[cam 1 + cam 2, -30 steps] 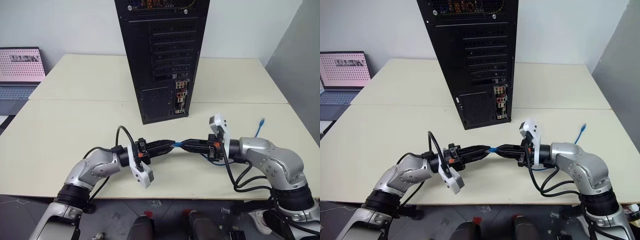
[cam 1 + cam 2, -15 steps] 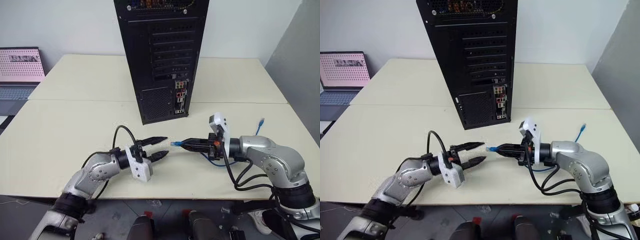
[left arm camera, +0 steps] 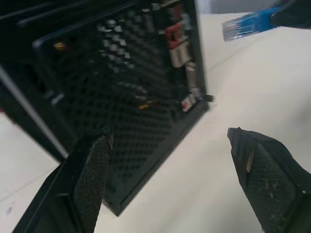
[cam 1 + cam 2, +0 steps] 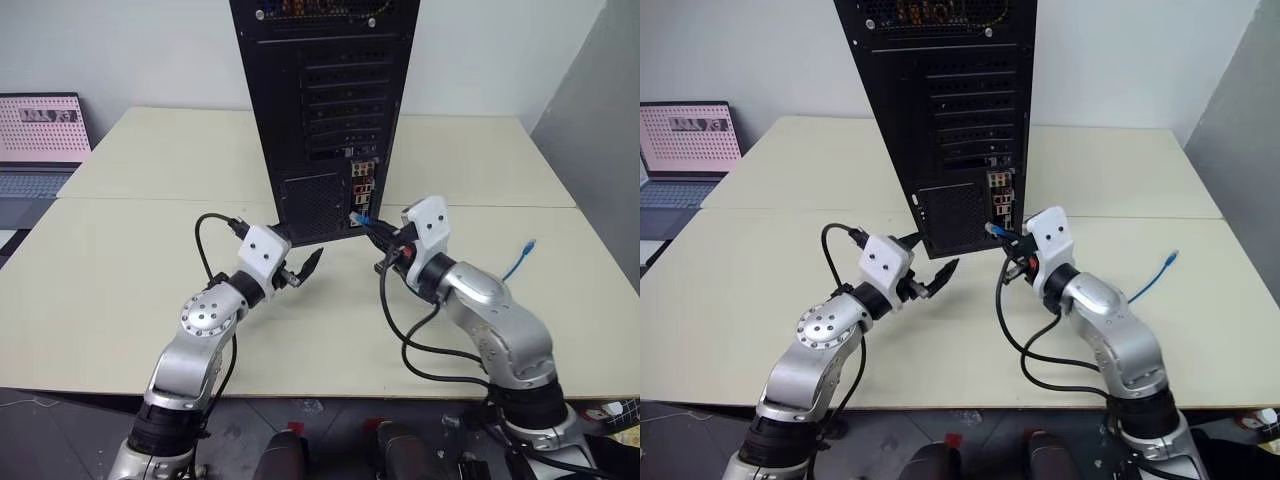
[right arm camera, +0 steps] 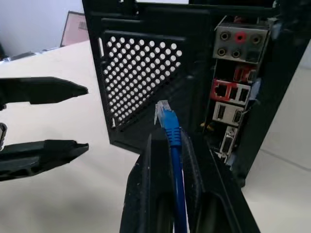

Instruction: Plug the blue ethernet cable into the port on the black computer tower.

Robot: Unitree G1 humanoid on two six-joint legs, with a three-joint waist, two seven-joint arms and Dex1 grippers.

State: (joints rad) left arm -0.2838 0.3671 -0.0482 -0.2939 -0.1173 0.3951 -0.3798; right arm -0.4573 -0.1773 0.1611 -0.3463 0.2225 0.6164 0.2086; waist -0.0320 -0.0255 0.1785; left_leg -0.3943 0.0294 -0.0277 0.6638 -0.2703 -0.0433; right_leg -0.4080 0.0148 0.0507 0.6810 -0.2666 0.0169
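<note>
One blue ethernet cable (image 5: 171, 127) sits pinched between the closed fingers of the right gripper (image 5: 167, 145), its clear plug jutting past the fingertips just short of the connector strip on the one black computer tower (image 4: 320, 110). The port (image 5: 222, 90), a small socket in a red frame, lies near the plug but apart from it. The cable's other end (image 4: 527, 245) rests on the cream table (image 4: 120, 260) behind the right arm. Spread wide and empty, the left gripper (image 3: 167, 160) hovers before the tower's mesh grille. One laptop (image 4: 40, 130) stands at the table's far left.
</note>
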